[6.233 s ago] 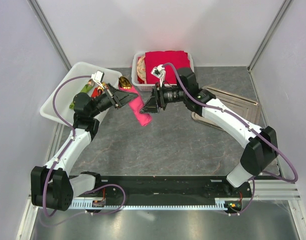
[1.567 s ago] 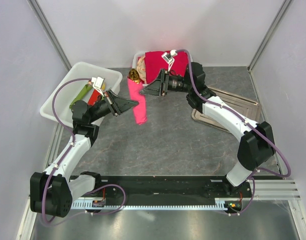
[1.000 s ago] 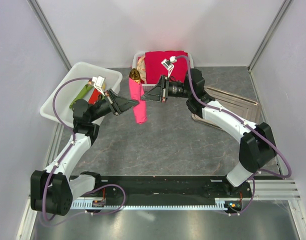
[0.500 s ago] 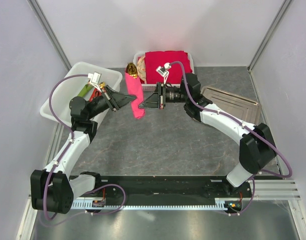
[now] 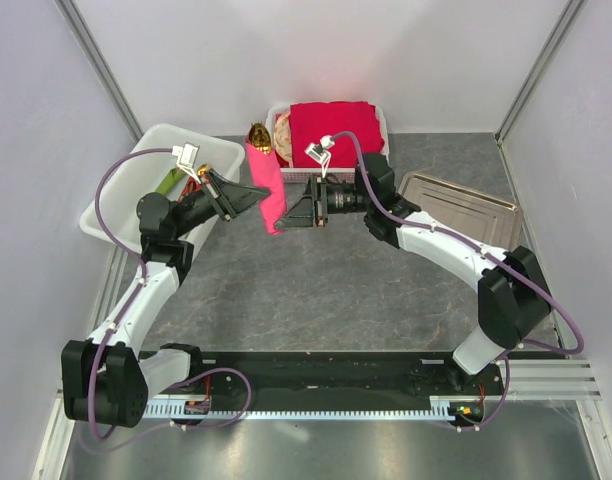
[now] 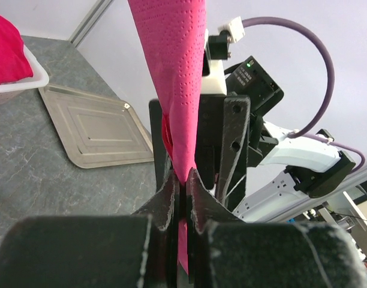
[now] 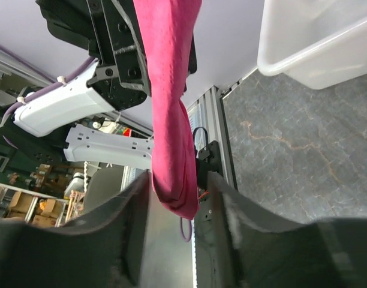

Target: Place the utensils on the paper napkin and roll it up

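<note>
Above the worktop's middle, the left gripper (image 6: 182,180) pinches the rolled paper napkin (image 5: 259,162), held aloft; the right gripper (image 7: 179,187) stands parted around its lower end and should back off straight, unsnagged, while the pinch stays firm; farther, the utensils (image 5: 257,134) poke out the top

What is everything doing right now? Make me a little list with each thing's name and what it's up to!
Left pincer: shut on the pink napkin roll, holding it up off the table
Right pincer: open, one finger on each side of the roll's lower end
Gold utensil: sticks out of the roll's top end
White bin: far left
Basket: at the back, holds the red napkin stack
Metal tray: flat on the right
</note>
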